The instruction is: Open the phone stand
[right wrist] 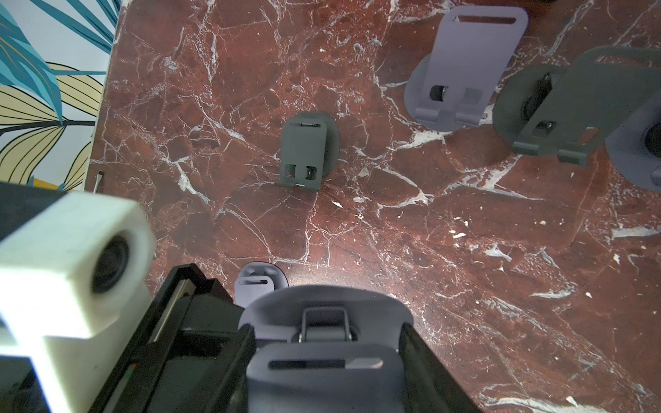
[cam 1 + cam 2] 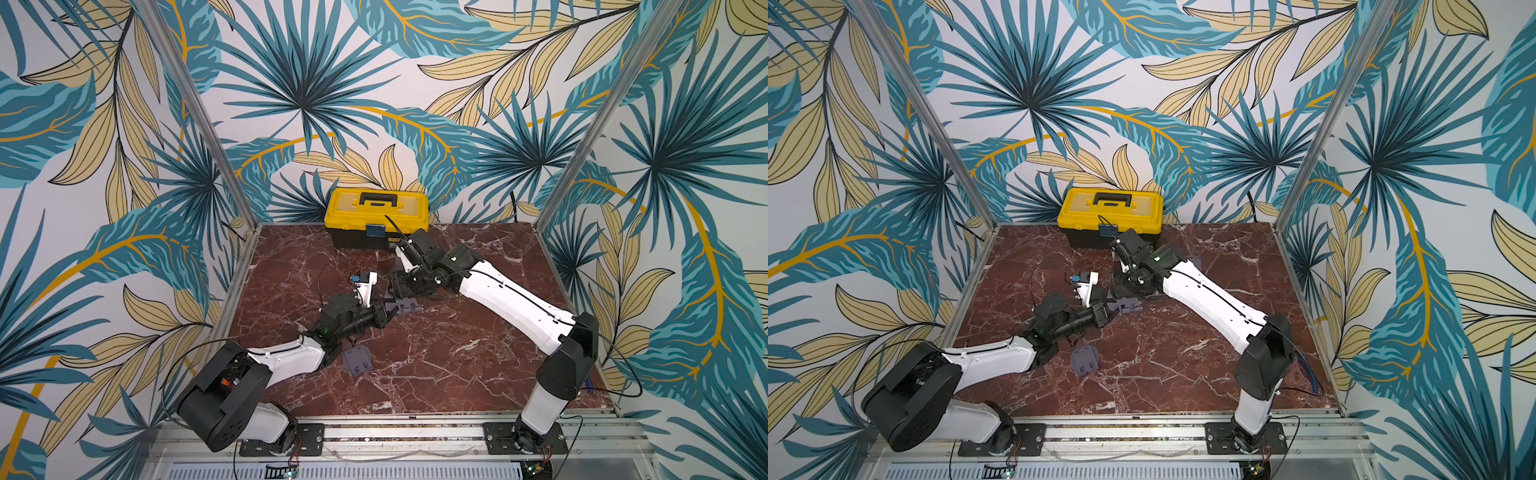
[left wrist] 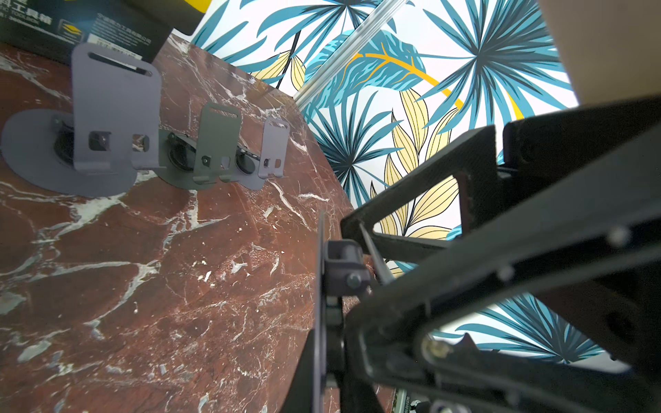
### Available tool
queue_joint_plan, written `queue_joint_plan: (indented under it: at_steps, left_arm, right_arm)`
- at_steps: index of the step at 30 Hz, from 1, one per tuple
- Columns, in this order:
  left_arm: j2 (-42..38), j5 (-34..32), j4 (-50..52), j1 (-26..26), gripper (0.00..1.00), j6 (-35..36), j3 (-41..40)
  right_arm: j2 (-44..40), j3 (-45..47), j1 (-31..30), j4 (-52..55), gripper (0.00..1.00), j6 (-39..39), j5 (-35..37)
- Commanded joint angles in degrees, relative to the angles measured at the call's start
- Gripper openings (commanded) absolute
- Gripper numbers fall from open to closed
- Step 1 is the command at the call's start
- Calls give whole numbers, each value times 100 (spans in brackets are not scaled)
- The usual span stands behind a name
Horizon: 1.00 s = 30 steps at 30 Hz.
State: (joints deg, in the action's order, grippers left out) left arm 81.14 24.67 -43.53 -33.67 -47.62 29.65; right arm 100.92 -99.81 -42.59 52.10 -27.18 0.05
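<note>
Both grippers hold the lilac-grey phone stand [image 2: 409, 306] [image 2: 1129, 306] at mid-table. My left gripper [image 2: 384, 311] [image 2: 1106, 312] is shut on its round base, which the left wrist view shows edge-on [image 3: 321, 286] between the fingers of that gripper [image 3: 322, 372]. My right gripper [image 2: 401, 293] [image 2: 1121, 293] is shut across the slotted back plate. In the right wrist view that plate fills the space between the two fingers of the gripper [image 1: 325, 375]. The base [image 1: 322, 307] and hinge link show beyond it. The plate stands a little apart from the base.
A folded stand [image 2: 358, 360] [image 2: 1084, 360] lies on the marble near the left arm. Three opened stands [image 3: 114, 118] [image 3: 214, 146] [image 3: 273, 150] stand in a row by the yellow toolbox [image 2: 376, 212]. A dark folded stand [image 1: 307, 153] also lies flat on the marble. Metal posts and walls enclose the table.
</note>
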Motion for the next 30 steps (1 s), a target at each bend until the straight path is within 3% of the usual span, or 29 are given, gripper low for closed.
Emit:
queue_joint_plan:
  at_steps: [1,30]
  left_arm:
    - [211,-430,297,198,0,-245,-47]
    - [894,-573,240,430,0,-784,-38]
  right_arm:
    - [-451,98,22,-15,36,-89,366]
    - [-804,110,-170,-6,34,-134,782]
